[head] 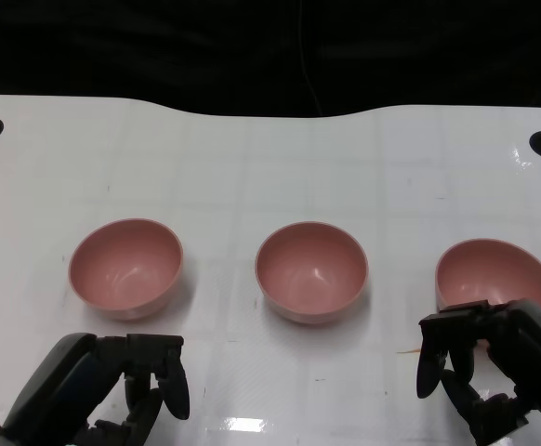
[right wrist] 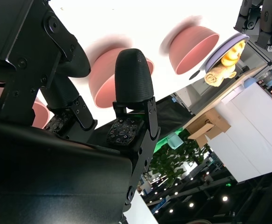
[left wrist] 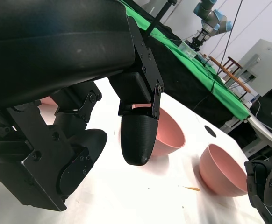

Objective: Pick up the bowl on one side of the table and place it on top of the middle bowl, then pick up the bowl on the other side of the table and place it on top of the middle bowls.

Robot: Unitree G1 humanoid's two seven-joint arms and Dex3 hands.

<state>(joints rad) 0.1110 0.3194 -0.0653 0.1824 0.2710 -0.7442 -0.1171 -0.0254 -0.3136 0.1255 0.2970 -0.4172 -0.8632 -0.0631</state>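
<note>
**White surface, three pink bowls, nothing lifted yet**

White surface (head: 270, 158) runs back to a dark backdrop, with a black round mark near each far corner.

Nearest the camera, the right hand (head: 489, 372) hangs just in front of the right bowl (head: 496, 274), its fingers closed and empty. It partly hides the bowl's near rim in the head view, but no frame shows whether any finger touches the bowl. Despite that closeness, the left side is up for the first pick. The left hand (head: 126, 386) sits lower and nearer the robot, fingers nearly closed and holding nothing, short of the left bowl (head: 125, 268) and apart from it; it is still, not yet reaching.

Outward from the hands, the three bowls stand upright in a row, well apart from one another, mouths open to the ceiling. The middle bowl (head: 311, 271) is bare inside, so no stacking has been done. Its central spot makes it the natural base, since each side bowl then needs only a short sideways carry from the hand nearest it.
</note>
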